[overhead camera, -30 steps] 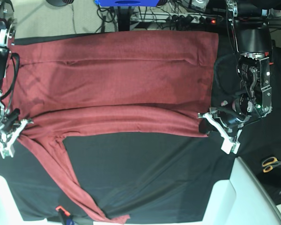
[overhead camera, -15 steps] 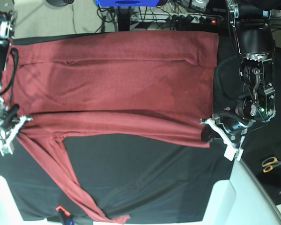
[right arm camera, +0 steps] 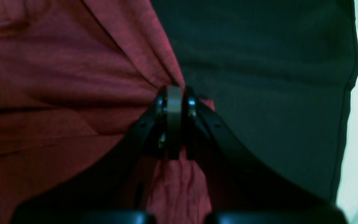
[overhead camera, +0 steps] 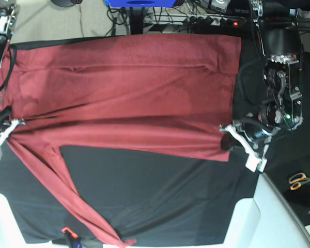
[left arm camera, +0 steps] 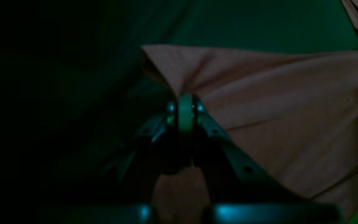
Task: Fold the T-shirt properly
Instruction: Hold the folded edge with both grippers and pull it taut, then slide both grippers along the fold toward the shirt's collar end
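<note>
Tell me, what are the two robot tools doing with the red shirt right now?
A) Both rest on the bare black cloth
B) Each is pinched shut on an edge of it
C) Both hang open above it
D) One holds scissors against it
B: each wrist view shows closed jaws with T-shirt fabric bunched between them, at the left tool and the right tool.

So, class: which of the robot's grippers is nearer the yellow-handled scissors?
Left. The left gripper, shut on the T-shirt corner, sits just up-left of the scissors. The right gripper clamps the shirt's opposite edge, far across the table.
</note>
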